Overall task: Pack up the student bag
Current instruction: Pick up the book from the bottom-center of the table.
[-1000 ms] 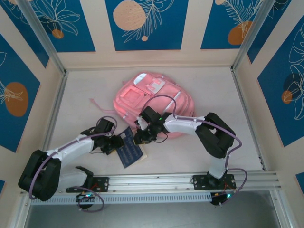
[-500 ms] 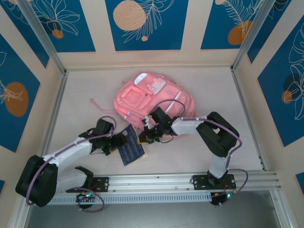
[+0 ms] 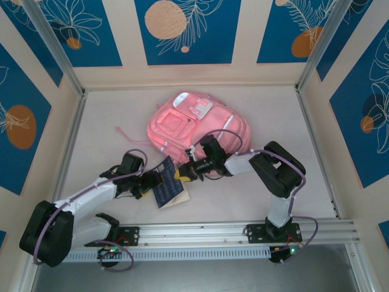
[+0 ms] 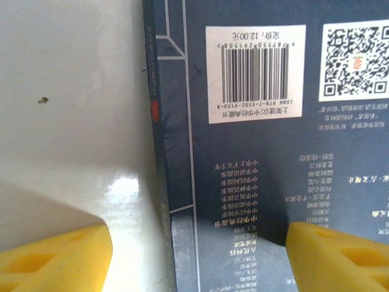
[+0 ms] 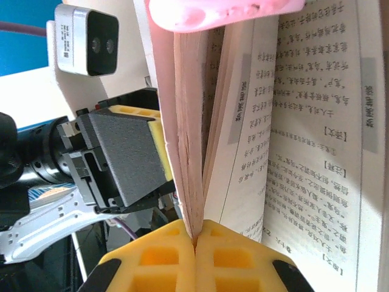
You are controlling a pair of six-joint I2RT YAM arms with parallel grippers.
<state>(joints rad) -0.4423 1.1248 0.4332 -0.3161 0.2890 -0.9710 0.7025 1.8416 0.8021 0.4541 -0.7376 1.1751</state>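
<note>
Bag (image 3: pixel 196 125) laid flat on table (image 3: pixel 97 134), toward 12 o'clock. Book (image 3: pixel 169 191) seen at 7 o'clock of bag, barcode cover up, pages fanned. Right gripper (image 3: pixel 182 174) clamped tight on a page edge at book's 1 o'clock corner. Left gripper (image 3: pixel 156 179) spread wide at book's 10 o'clock, spine edge straddled: one pad over cover, other over table.

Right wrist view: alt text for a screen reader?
The right gripper is pinched shut on the page edges of a book, its printed pages fanned open. The pink student bag edges in at top; the other arm's wrist camera sits at left.
</note>
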